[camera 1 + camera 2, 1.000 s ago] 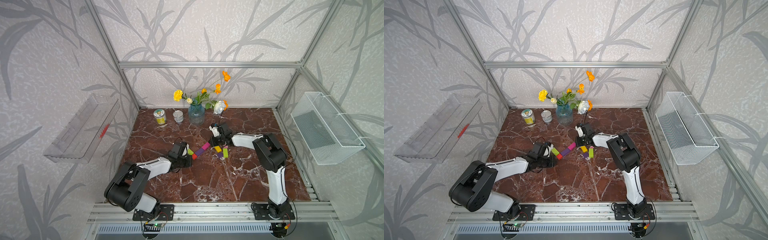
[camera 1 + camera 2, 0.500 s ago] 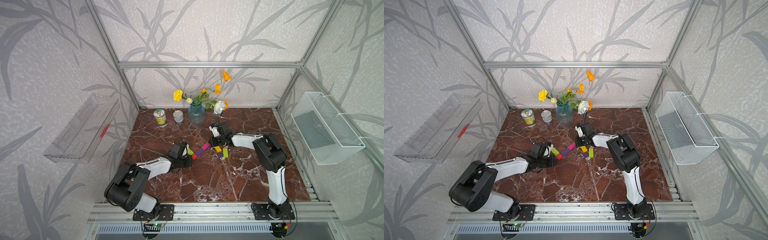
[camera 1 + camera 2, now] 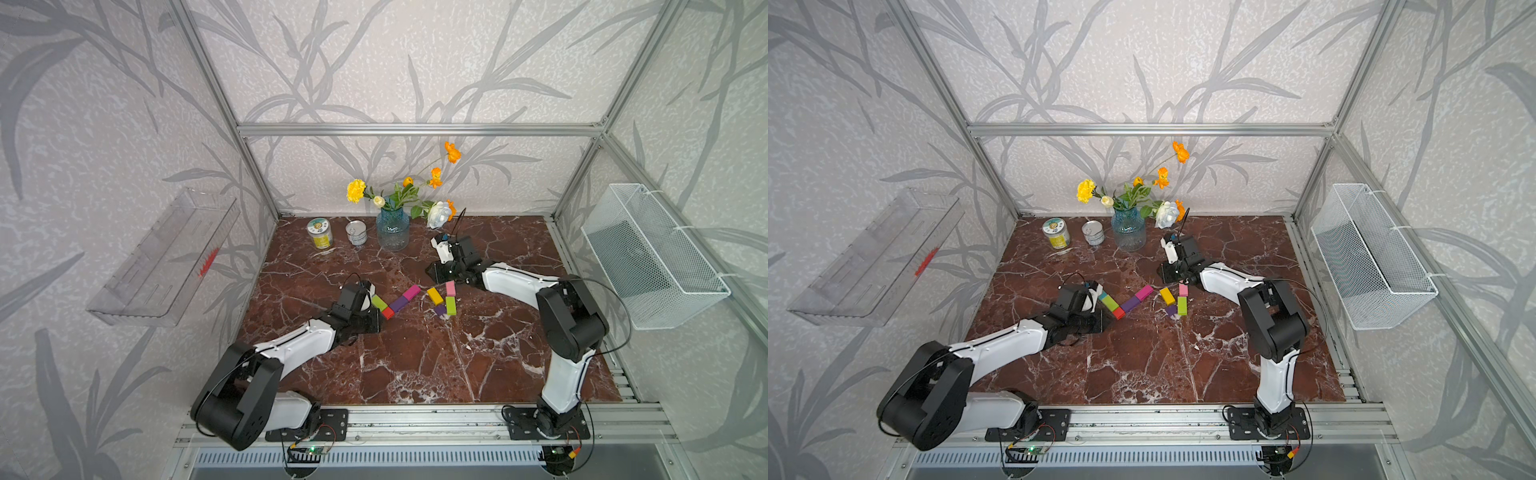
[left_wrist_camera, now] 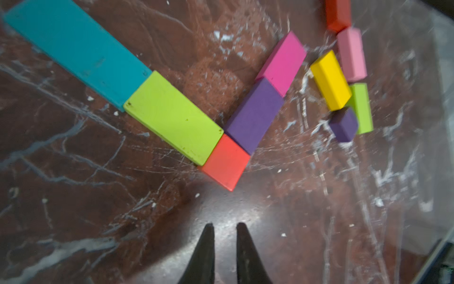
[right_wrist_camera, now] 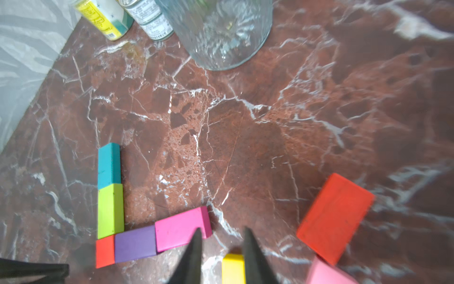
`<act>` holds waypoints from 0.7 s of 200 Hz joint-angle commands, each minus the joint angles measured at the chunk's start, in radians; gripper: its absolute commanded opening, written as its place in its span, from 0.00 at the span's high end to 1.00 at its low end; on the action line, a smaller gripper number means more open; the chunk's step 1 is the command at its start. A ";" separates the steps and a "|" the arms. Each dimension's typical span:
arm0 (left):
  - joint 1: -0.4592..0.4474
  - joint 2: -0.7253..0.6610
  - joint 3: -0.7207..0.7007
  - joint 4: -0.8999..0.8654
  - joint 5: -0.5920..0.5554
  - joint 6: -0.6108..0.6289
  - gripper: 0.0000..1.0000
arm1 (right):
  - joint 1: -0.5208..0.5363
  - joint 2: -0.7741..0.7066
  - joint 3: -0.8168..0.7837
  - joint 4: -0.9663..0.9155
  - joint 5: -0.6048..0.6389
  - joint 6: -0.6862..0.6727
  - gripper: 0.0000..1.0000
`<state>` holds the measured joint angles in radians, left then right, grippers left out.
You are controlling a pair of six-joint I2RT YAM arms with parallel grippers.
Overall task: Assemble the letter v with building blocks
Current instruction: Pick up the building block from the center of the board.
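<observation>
The left hand (image 4: 224,226) sits low over bare bench (image 4: 98,221), its fingers parted by a narrow gap with nothing between them, just short of the red cube (image 4: 226,162) that forms the letter's point. From that cube one stroke runs out through the lime green bar (image 4: 172,115) to the teal bar (image 4: 73,49), the other through the purple bar (image 4: 255,113) to the magenta bar (image 4: 282,61), each block touching the next. The right hand (image 5: 222,230) is open too and holds nothing. It hangs just beside the free end of the magenta bar, and the yellow block (image 5: 233,268) shows in the gap between its fingers, though whether they touch it I cannot tell. Near the yellow block lie a loose pink block (image 4: 352,54), a second lime green block (image 4: 361,108), a purple cube (image 4: 344,125) and a red bar (image 5: 335,218), all apart from the letter. I judge the v already readable, so the step in hand is finishing. Either both hands lift away without nudging a stroke, or the right hand closes on the yellow block to lengthen the magenta stroke, which would call for a matching piece beyond the teal bar
</observation>
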<state>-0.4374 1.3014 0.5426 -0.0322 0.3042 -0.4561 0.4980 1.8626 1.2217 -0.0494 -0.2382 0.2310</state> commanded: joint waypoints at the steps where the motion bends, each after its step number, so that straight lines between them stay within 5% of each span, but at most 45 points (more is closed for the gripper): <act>1: -0.002 -0.052 0.021 0.004 -0.010 0.028 0.67 | 0.000 -0.063 -0.026 -0.132 0.072 -0.065 0.61; 34: -0.003 0.017 0.115 0.085 0.070 0.042 0.55 | 0.000 -0.104 -0.051 -0.229 0.185 -0.078 0.50; 140: -0.111 0.307 0.382 0.125 0.142 -0.001 0.55 | -0.031 -0.018 -0.038 -0.311 0.257 -0.073 0.47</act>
<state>-0.5327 1.5841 0.8806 0.0906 0.4313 -0.4480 0.4824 1.8091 1.1744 -0.3241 -0.0109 0.1627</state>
